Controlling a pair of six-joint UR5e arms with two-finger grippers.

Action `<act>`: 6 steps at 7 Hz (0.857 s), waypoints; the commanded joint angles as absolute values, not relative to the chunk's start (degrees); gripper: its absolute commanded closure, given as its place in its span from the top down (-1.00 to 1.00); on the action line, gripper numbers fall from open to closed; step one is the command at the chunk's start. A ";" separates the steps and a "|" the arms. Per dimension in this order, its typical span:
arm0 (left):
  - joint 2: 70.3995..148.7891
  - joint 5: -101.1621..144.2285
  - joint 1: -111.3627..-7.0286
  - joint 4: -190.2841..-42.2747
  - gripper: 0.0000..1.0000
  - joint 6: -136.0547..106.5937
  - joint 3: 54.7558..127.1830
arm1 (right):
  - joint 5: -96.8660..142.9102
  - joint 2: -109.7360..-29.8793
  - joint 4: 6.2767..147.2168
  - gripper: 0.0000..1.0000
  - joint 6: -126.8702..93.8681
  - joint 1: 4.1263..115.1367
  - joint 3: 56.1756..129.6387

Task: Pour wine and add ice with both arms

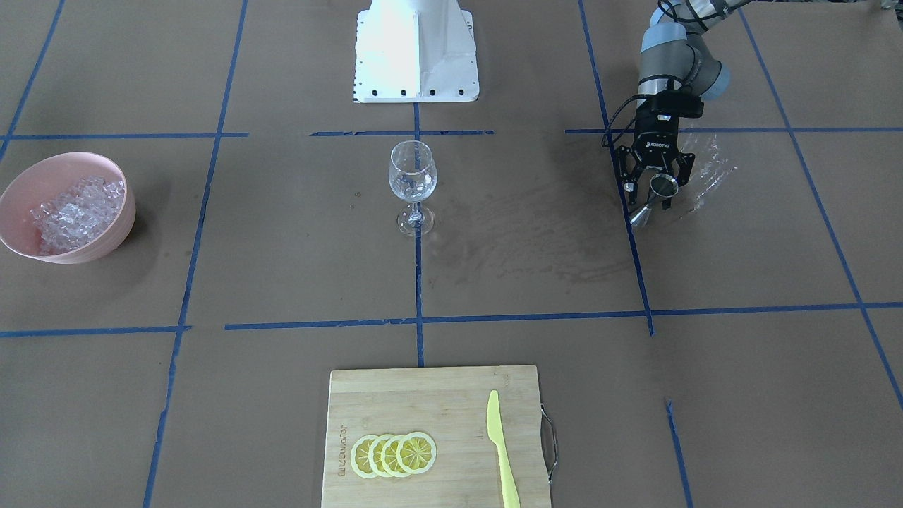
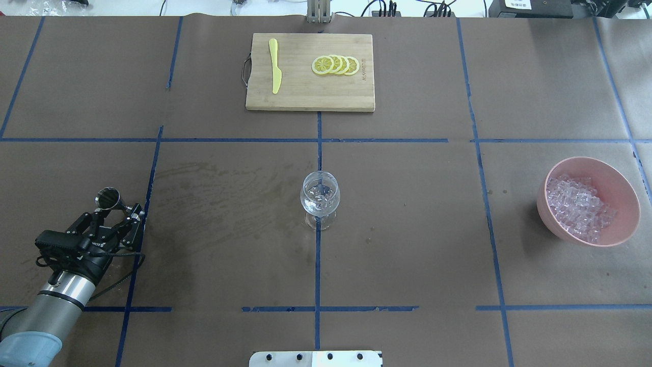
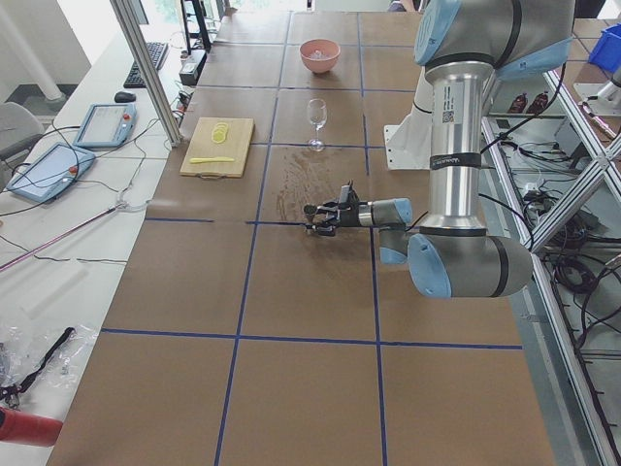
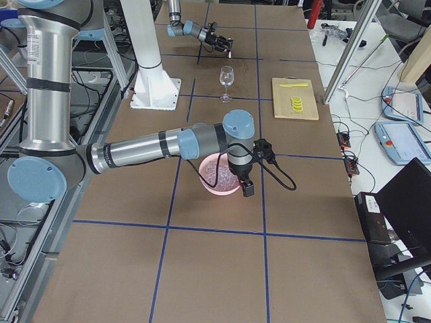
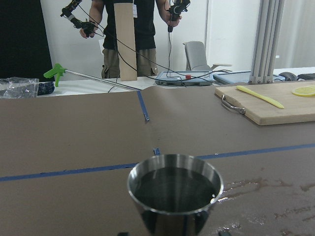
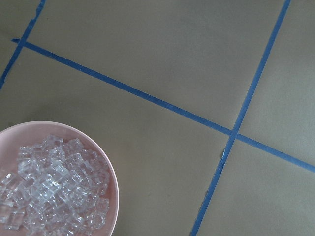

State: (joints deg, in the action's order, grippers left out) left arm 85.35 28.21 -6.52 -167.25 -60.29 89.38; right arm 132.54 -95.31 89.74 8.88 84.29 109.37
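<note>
The left gripper is part open around the narrow waist of a small upright metal cup, not yet closed on it, low at the robot's left side of the table. Whether the cup's foot touches the paper cannot be told. The wrist view suggests why it must be kept level: the cup is filled close to its rim with a dark liquid, presumably the wine, and any tilt would spill it. The wine glass stands upright at the middle of the table on a line of blue tape, well apart from the cup, so the pour looks not yet done. A few clear pieces seem to lie inside it, though they are too small to be sure of. A broad stain marks the paper between cup and glass. The ice is heaped in a pink bowl at the robot's far right, so each arm has its supply on its own side. The right arm shows in the right view, its wrist over the bowl, and its camera looks down on the ice. The right gripper is open. The left arm would probably carry the cup level to the glass, whose narrow mouth is the main spill risk
</note>
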 commanded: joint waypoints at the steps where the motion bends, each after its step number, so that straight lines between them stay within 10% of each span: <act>1: 85.69 28.21 -6.50 -167.26 0.30 -60.21 89.12 | 132.54 -95.27 89.74 1.00 8.88 84.29 109.34; 6: 85.61 28.39 -6.59 -168.22 0.17 -60.12 88.24 | 132.54 -95.27 89.74 1.00 8.88 84.29 109.60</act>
